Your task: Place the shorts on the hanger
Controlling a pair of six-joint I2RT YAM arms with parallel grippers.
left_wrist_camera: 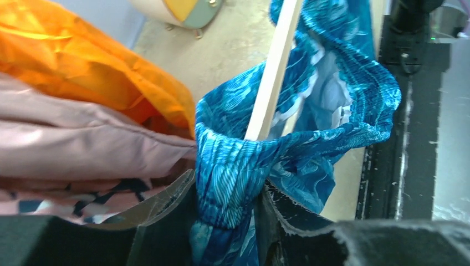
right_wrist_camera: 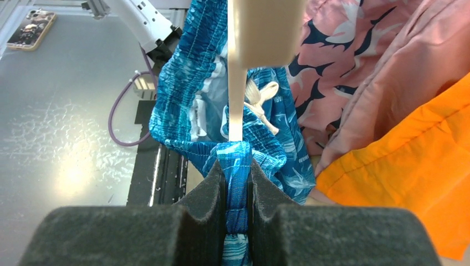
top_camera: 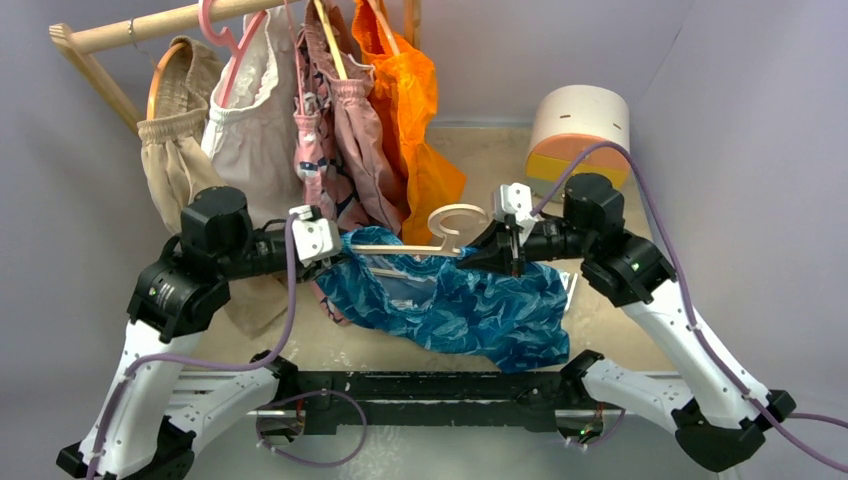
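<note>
The blue leaf-print shorts [top_camera: 470,310] hang stretched between both grippers above the table, the waistband pulled open. The pale wooden hanger [top_camera: 452,228] lies level between the grippers, its bar running through the waist opening. My left gripper [top_camera: 335,255] is closing on the left end of the waistband; in the left wrist view bunched blue fabric [left_wrist_camera: 221,138] fills the gap of that gripper [left_wrist_camera: 227,183], and the hanger bar [left_wrist_camera: 274,72] rises from it. My right gripper [top_camera: 500,250] is shut on the right end; its own view shows this gripper [right_wrist_camera: 235,166] pinching a fold below the hanger [right_wrist_camera: 235,94] and a white drawstring [right_wrist_camera: 263,102].
A wooden rail [top_camera: 150,28] at the back holds beige shorts [top_camera: 175,150], a white garment [top_camera: 250,130], pink patterned shorts [top_camera: 335,140] and an orange garment [top_camera: 410,100] just behind the left gripper. A round white and orange container [top_camera: 578,130] stands back right. A black rail [top_camera: 430,385] spans the near edge.
</note>
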